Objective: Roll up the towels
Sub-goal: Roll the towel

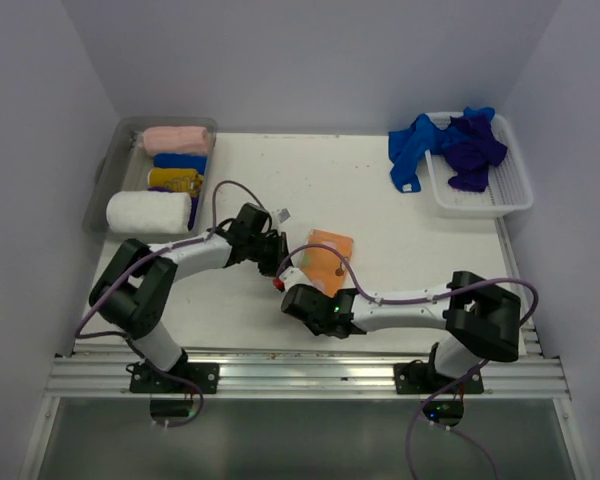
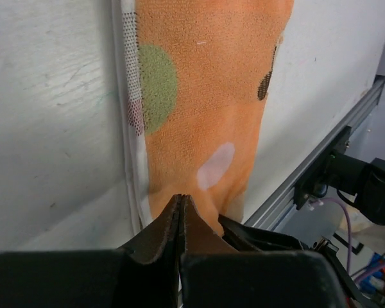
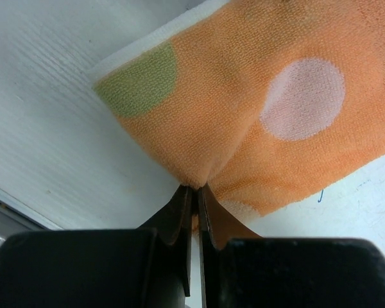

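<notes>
A peach-orange towel (image 1: 328,255) with green and white dots lies partly folded near the middle of the table. My right gripper (image 1: 295,285) is at its near edge, shut on a puckered fold of the orange towel (image 3: 276,128), which bunches at the tips (image 3: 196,187). My left gripper (image 1: 276,250) is at the towel's left end. In the left wrist view its tips (image 2: 181,197) are pressed together against the orange towel (image 2: 205,96), with no cloth visible between them. A royal blue towel (image 1: 412,150) and a dark purple towel (image 1: 475,150) hang over the basket.
The white lattice basket (image 1: 510,200) stands at the back right. A clear bin (image 1: 105,185) at the back left holds rolled pink (image 1: 173,138), blue (image 1: 180,161), yellow (image 1: 175,180) and white (image 1: 148,212) towels. An aluminium rail (image 1: 300,375) runs along the near edge.
</notes>
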`<state>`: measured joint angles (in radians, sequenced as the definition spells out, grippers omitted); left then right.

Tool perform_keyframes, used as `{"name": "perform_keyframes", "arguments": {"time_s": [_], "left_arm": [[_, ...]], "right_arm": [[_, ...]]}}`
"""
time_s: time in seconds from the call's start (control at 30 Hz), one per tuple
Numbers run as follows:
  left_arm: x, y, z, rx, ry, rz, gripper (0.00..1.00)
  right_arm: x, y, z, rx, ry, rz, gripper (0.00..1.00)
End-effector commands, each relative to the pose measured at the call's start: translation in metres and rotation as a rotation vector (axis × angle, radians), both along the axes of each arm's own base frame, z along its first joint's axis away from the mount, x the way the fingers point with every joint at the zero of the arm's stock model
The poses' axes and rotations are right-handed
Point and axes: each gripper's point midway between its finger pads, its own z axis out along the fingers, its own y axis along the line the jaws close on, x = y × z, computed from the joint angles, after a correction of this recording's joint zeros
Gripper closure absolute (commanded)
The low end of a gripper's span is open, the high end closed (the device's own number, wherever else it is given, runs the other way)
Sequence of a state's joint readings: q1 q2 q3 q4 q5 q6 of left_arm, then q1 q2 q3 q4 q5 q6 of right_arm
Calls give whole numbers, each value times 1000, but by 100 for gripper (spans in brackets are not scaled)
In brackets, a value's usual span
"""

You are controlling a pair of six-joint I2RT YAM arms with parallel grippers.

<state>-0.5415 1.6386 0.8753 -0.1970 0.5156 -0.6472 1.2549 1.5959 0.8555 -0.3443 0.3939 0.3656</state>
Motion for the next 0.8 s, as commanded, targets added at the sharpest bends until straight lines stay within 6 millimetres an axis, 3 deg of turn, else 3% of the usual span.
{"name": "perform_keyframes", "arguments": {"time_s": [0.0,0.33,0.63,0.77], "left_arm": [[4,-31,14,-207,0,-62,100],[-10,-16,-35,-51,73,-82,100],[-8,-13,-41,-12,71,-103,100],[-5,-12,-37,2,58,-106,100]], "right_arm": [[4,9,18,83,-36,11,100],[13,7,53,174,-42,0,100],[55,2,72,255,1,-93,100],[68,-1,61,234,48,-125,100]]}}
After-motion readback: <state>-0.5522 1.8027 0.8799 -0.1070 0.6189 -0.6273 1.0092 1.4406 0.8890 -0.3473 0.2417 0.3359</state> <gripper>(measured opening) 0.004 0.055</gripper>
